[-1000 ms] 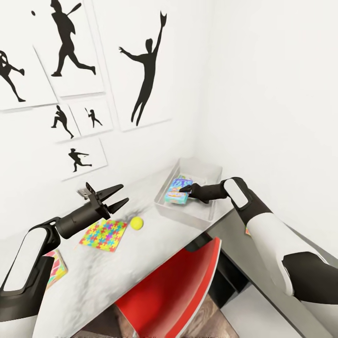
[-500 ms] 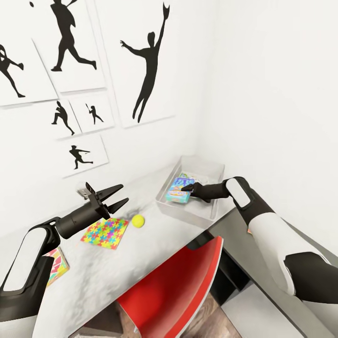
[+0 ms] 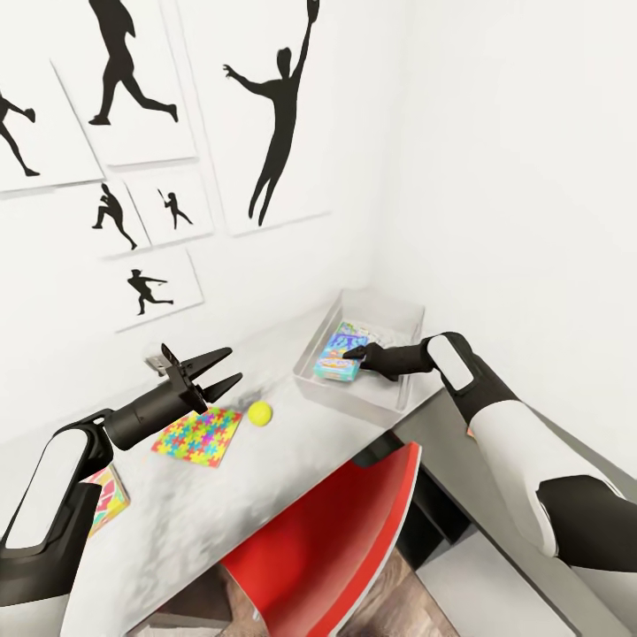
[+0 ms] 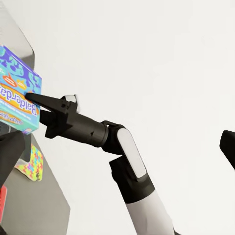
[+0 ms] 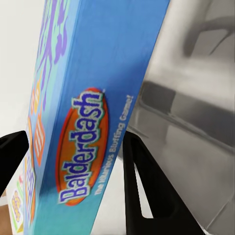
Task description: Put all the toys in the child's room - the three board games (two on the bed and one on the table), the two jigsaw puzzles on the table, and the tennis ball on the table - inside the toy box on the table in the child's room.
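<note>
The blue box reads "Balderdash" in purple letters on an orange oval, with "The Hilarious Bluffing Game!" beside it, plain on the Balderdash box [image 5: 93, 127] in the right wrist view. The right gripper [image 3: 354, 356] has it clamped by that edge, one black finger [image 5: 147, 196] on each side, and holds it low inside the grey tray, tilted against the near wall. Something pale lies on the tray floor behind it, too small to make out.

Out on the marbled tabletop [image 3: 265, 478], the tennis ball [image 3: 260, 412] sits alone, just beside a jigsaw puzzle [image 3: 197, 434] lying flat in yellow, pink, blue and green. A second colourful square [image 3: 108, 500] lies at the near left, half hidden by the left arm.

The left gripper [image 3: 219, 372] hovers above the puzzle with its fingers spread and nothing between them. In the left wrist view the right gripper [image 4: 34, 105] shows again, pinching the box [image 4: 17, 90], the "Balderdash" lettering just readable. A red chair [image 3: 327, 548] is tucked under the tabletop edge. Black baseball-player posters [image 3: 274, 115] hang on the white wall.
</note>
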